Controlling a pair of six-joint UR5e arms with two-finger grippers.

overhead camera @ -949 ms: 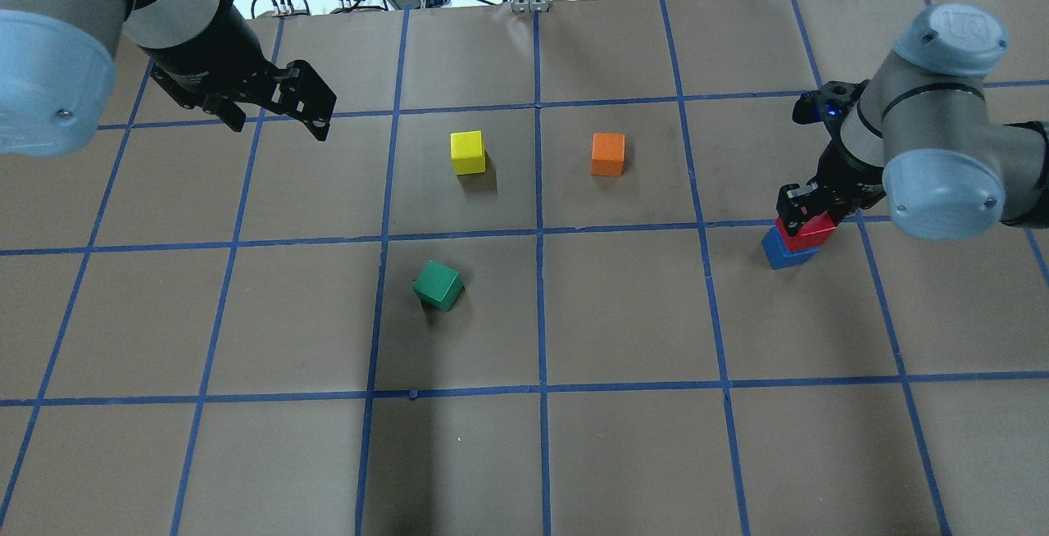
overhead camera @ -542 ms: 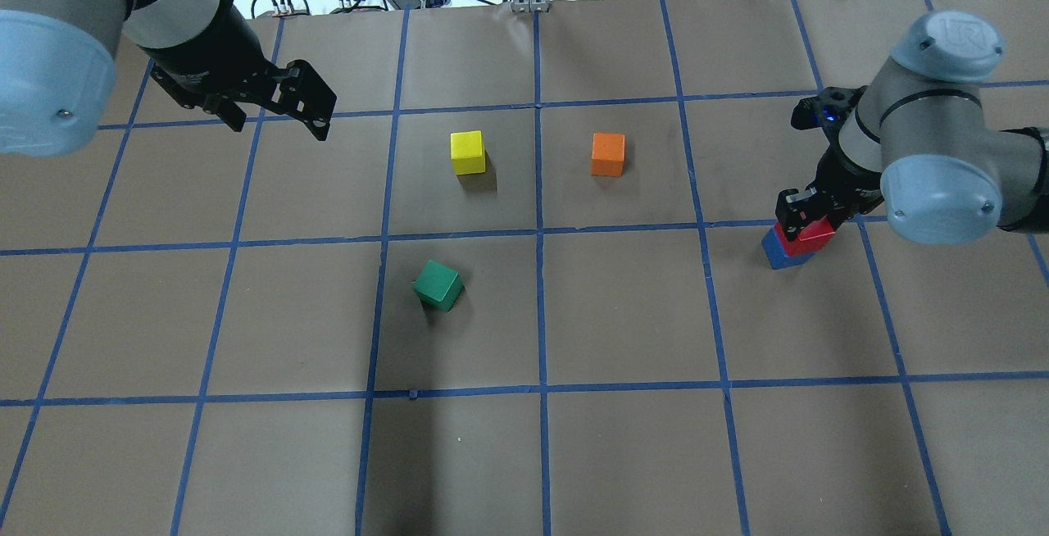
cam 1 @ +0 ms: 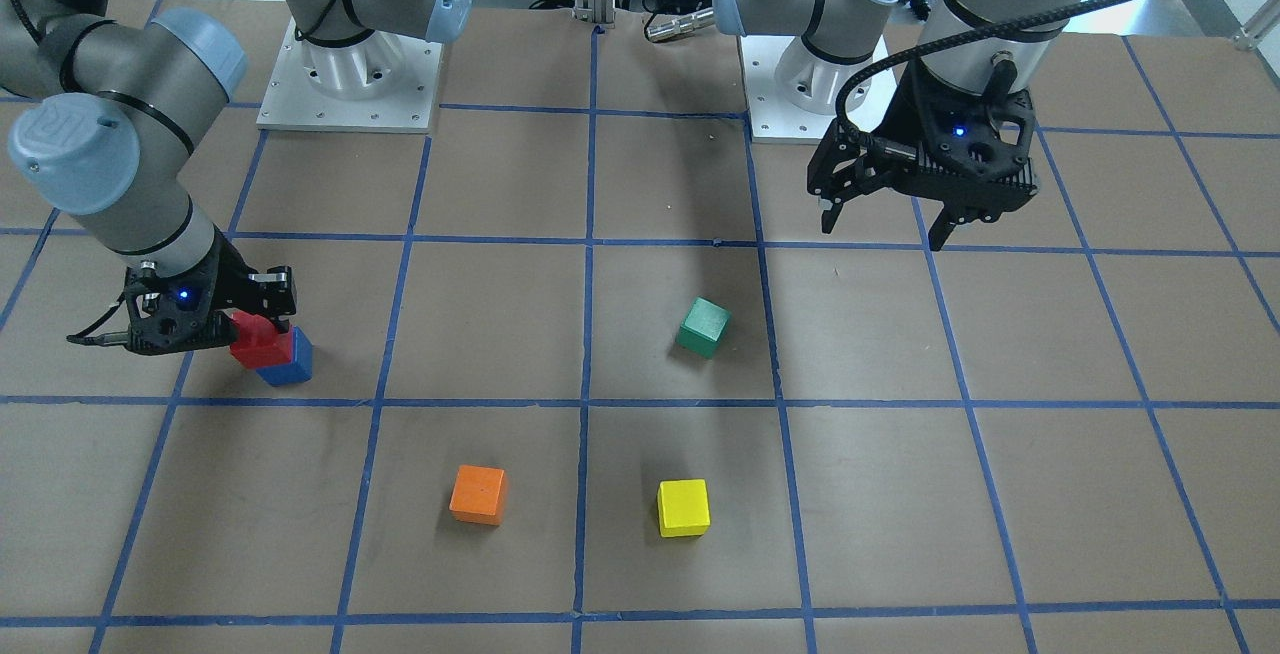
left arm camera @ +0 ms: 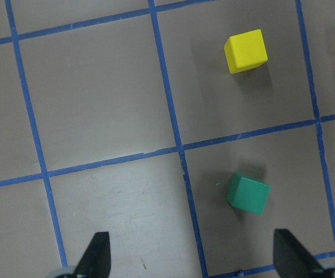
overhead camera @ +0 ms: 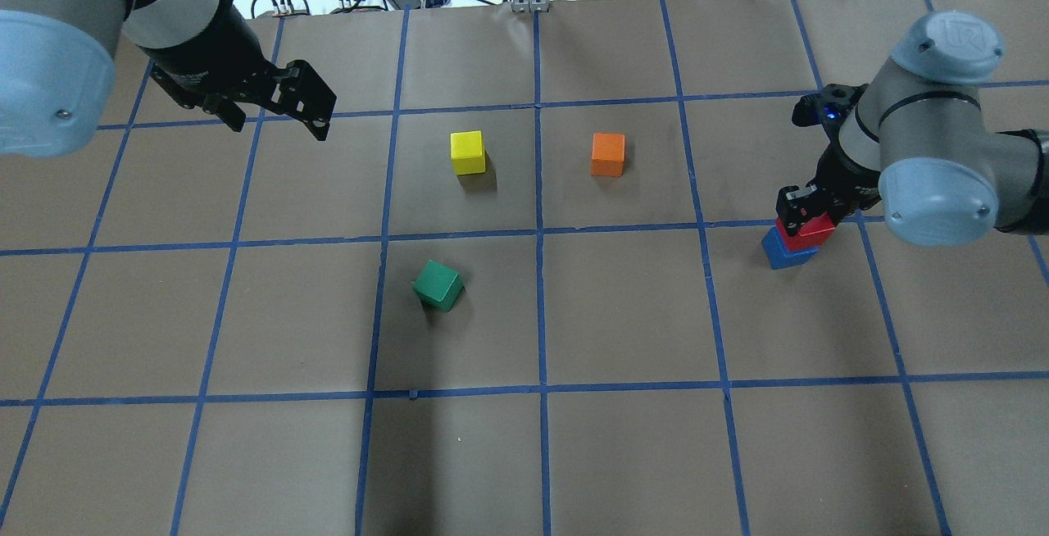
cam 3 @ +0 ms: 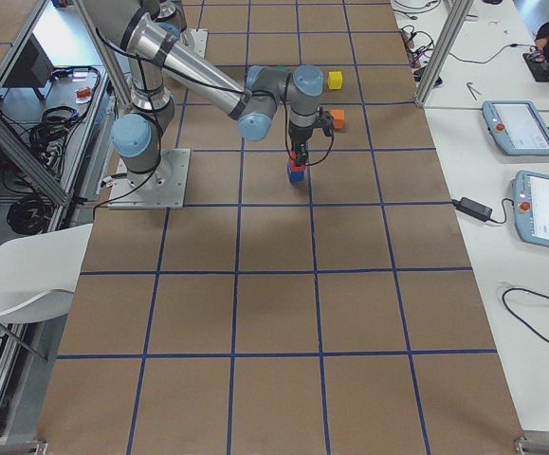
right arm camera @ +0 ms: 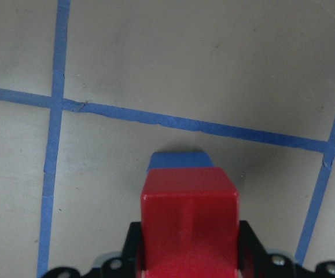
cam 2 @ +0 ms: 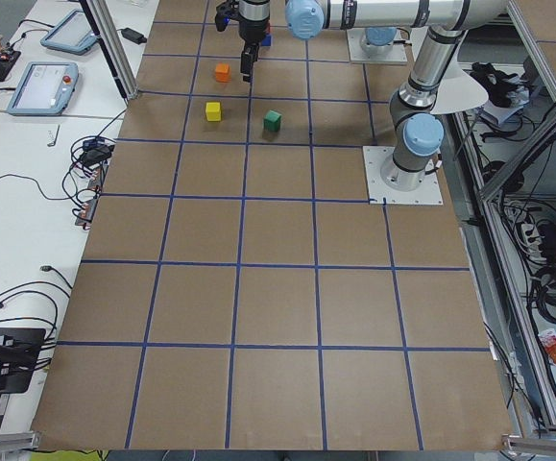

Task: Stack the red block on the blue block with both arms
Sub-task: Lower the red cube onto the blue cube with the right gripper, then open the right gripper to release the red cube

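Half blue block [overhead camera: 785, 256] hidden; right gripper [overhead camera: 806, 220] clamps red block [overhead camera: 816, 233]; left gripper [cam 1: 883, 230] wide, empty.

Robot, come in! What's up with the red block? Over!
Right gripper shut on red block. Left gripper open, empty, far off. Red block over blue block, not yet released. Nothing in the way.

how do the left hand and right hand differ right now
The left hand is open and empty; the right hand is shut on the red block. The left hand hangs high over bare table; the right hand is low, holding its block over the blue block. Both are black, two-fingered and point down.
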